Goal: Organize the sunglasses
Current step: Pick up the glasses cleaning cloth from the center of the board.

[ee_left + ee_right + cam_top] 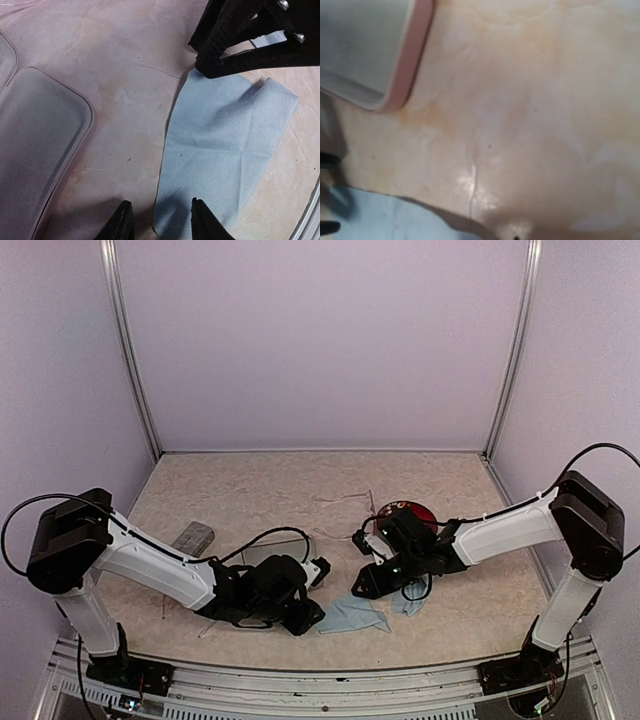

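Top view: a red round dish lies behind the right arm, partly hidden. The right gripper's jaws stand part-open. A cloth lies near it.
Left wrist: left gripper is part-open and empty at the cloth's edge, with a clear case to the left.
Right wrist: a pink case corner and bare table.

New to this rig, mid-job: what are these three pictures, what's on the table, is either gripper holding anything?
Two white robot arms, each ending in a black two-finger gripper. One picture looks down from above; the others come from a camera on each wrist. On the table lie a light-blue cloth, a grey case, a pink-rimmed case and a red round dish partly behind the right arm. The left gripper stands open over the cloth's edge, empty. The right gripper is at the cloth's far edge; its grip is unclear.
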Available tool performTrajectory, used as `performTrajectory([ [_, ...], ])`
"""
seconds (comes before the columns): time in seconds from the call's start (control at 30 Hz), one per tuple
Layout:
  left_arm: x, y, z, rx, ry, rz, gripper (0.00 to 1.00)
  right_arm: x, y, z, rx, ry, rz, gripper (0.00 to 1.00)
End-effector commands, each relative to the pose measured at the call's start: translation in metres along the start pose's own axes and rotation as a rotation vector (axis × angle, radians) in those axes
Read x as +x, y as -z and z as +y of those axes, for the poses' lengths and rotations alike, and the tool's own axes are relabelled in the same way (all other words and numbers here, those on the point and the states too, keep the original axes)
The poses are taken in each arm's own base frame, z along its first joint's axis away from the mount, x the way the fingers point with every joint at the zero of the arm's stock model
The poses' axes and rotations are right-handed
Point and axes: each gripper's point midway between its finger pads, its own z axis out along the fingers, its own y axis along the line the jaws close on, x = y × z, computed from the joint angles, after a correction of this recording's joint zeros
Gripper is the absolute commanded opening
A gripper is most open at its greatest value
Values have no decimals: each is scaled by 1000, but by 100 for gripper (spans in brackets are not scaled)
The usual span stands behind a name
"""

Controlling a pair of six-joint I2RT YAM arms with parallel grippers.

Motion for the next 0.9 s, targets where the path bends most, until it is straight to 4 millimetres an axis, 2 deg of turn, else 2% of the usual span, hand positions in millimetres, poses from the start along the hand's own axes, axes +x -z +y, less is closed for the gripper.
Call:
performTrajectory([
  [0.0, 12, 0, -2, 31, 12, 43, 38, 4, -8, -1, -19, 4, 15, 26],
  [0.23, 19, 3, -5, 61, 33, 61, 37, 6, -11, -1, -27, 2, 18, 16],
  [0.43, 23, 2, -3, 67, 54, 78, 31, 4, -10, 0, -31, 4, 12, 9],
  [0.7, 27, 1, 2, 52, 64, 95, 17, 2, -7, 1, -30, 7, -1, 0],
  [0.87, 24, 2, 2, 51, 59, 88, 3, -2, -5, 5, -52, 18, -16, 0],
])
